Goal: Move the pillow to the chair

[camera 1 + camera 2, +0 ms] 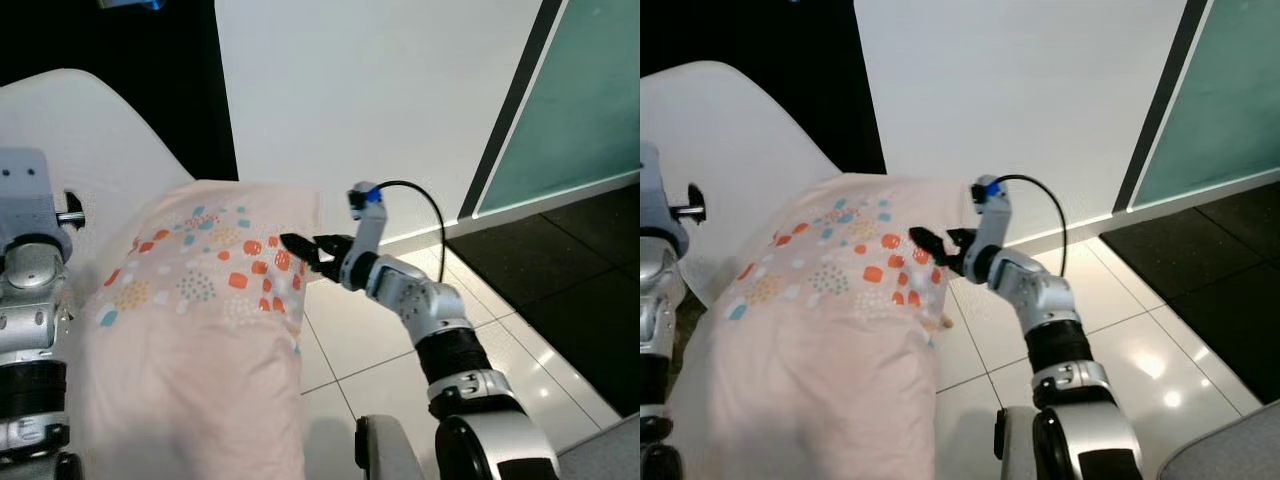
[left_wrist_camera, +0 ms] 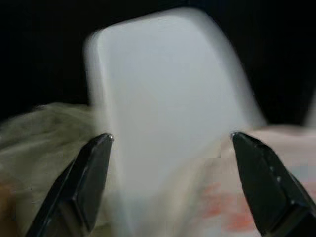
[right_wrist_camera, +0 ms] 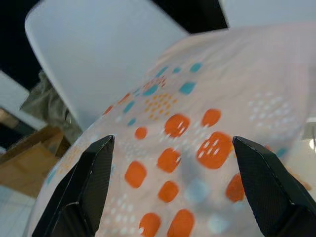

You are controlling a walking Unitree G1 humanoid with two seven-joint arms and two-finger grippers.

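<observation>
A pale pink pillow with orange and teal spots lies in front of me, its far end up against the white chair. My right gripper is open at the pillow's right side, both fingers spread over the spotted fabric. My left arm stands at the pillow's left edge. In the left wrist view my left gripper is open, facing the white chair back with pillow fabric below. Whether the pillow rests on the seat or on my arms is hidden.
A white wall stands behind, with a teal glass panel in a dark frame at the right. White floor tiles meet a dark floor. A cardboard box and olive cloth lie beside the chair.
</observation>
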